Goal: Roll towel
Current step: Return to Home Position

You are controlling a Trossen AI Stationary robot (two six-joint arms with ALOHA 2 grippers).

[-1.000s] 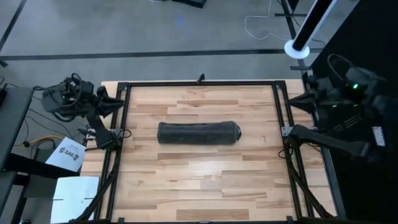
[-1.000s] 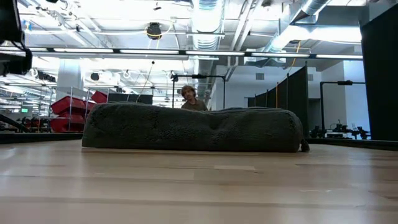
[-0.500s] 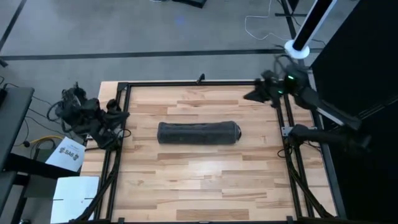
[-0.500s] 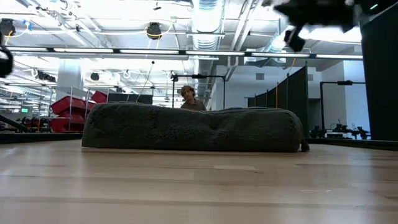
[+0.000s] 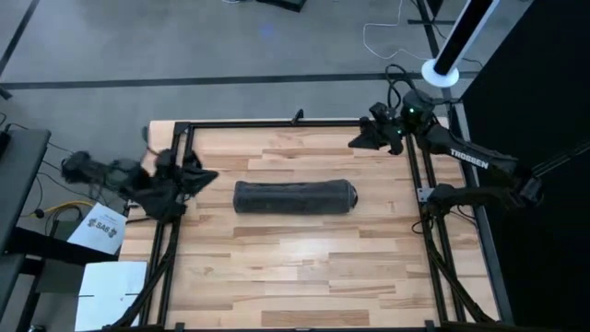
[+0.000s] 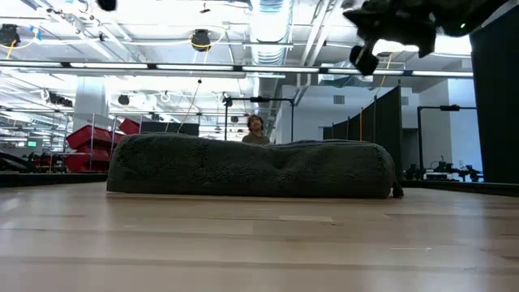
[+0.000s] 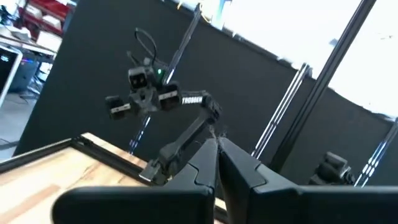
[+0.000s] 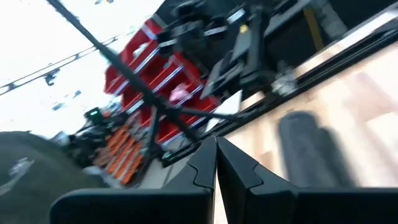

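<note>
The dark grey towel (image 5: 293, 196) lies rolled into a log along the table's width, at the table's middle. It rests on its long side on the wood, and it also shows in the low view (image 6: 251, 166) and blurred in the right wrist view (image 8: 305, 149). My left gripper (image 5: 207, 175) is shut and empty in the air at the table's left edge, left of the roll; its shut fingers show in the left wrist view (image 7: 216, 149). My right gripper (image 5: 355, 143) is shut and empty above the far right corner, high over the table (image 6: 369, 57).
A black frame rail (image 5: 295, 122) runs around the wooden table. Papers (image 5: 101, 231) lie outside the left rail. A white pole base (image 5: 442, 72) stands beyond the far right corner. A person's head (image 6: 255, 126) shows in the room behind the roll.
My right arm has swung in from beyond the table's right edge toward the far right corner, its gripper now pointing left over the table. My left arm has swung from outside the left rail toward the towel's left end. The rolled towel has stayed still.
</note>
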